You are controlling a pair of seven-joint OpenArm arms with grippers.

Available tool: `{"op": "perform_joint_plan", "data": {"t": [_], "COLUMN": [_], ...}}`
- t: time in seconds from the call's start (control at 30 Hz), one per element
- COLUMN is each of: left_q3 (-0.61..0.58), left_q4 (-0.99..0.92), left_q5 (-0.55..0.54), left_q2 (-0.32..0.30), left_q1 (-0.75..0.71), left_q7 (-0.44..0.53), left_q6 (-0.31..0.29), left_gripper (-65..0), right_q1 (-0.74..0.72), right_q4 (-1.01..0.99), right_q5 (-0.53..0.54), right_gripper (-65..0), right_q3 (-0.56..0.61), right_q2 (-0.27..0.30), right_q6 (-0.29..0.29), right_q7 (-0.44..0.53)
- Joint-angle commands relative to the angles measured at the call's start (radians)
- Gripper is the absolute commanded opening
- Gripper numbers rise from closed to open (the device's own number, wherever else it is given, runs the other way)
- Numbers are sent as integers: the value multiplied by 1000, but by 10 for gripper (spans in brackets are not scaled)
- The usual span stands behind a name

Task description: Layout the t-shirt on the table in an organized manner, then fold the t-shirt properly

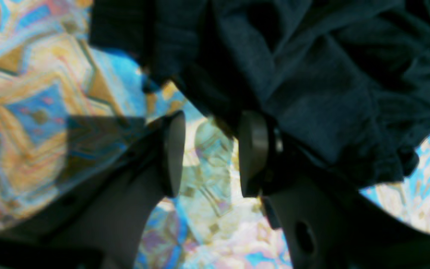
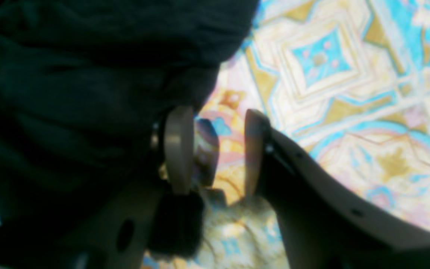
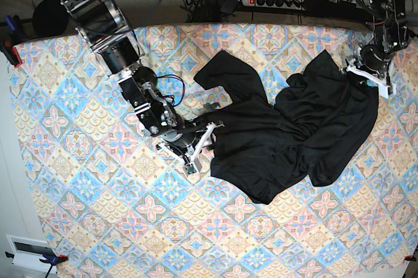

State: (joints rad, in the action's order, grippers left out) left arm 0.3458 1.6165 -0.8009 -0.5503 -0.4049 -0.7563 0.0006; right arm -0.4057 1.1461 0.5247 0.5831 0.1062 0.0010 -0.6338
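Note:
The black t-shirt (image 3: 294, 128) lies crumpled and spread across the right half of the patterned table (image 3: 98, 213). At the shirt's left edge, my right gripper (image 3: 201, 142) is low over the cloth-covered surface. Seen from its wrist, the right gripper (image 2: 217, 151) is open, only table pattern shows between the pads, and the t-shirt (image 2: 69, 74) bunches against the outside of its left finger. My left gripper (image 3: 369, 72) is at the shirt's far right corner. The left gripper (image 1: 212, 155) is open with nothing between the pads, and the t-shirt (image 1: 330, 82) drapes past its right finger.
A power strip (image 3: 274, 0) and cables run behind the table's far edge. A red clamp (image 3: 10, 53) holds the tablecloth at the left corner. A white box (image 3: 29, 248) sits off the table's near-left corner.

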Motion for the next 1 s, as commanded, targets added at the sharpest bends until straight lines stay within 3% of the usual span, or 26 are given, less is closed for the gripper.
{"op": "perform_joint_plan", "data": {"t": [0.0, 0.2, 0.37, 0.63, 0.7, 0.87, 0.97], "left_q3": [9, 8, 8, 8, 8, 5, 8], "left_q4": [15, 15, 15, 15, 15, 15, 15], "left_q5": [-4, -4, -4, -4, -4, -4, -4], "left_q2": [-23, 2, 5, 5, 5, 5, 5], "left_q1": [2, 2, 2, 2, 2, 5, 5], "left_q7": [16, 16, 16, 16, 16, 16, 17], "left_q6": [-1, -1, -1, -1, -1, -1, -1], "left_gripper": [-412, -412, -412, -412, -412, -412, -412], "right_q1": [-45, -114, -135, -138, -138, -135, -135], "right_q4": [4, -70, -193, -289, -286, -282, -252], "right_q5": [4, 4, -2, -246, -255, -255, -255], "right_gripper": [-429, -429, -429, -433, -464, -642, -650], "right_q3": [-5, -5, -5, -7, -7, -7, -10], "right_q2": [-13, -119, -122, -148, -148, -150, -150], "right_q6": [3, 3, 4, 4, 6, 6, 6], "right_q7": [22, 24, 24, 56, 56, 62, 56]}}
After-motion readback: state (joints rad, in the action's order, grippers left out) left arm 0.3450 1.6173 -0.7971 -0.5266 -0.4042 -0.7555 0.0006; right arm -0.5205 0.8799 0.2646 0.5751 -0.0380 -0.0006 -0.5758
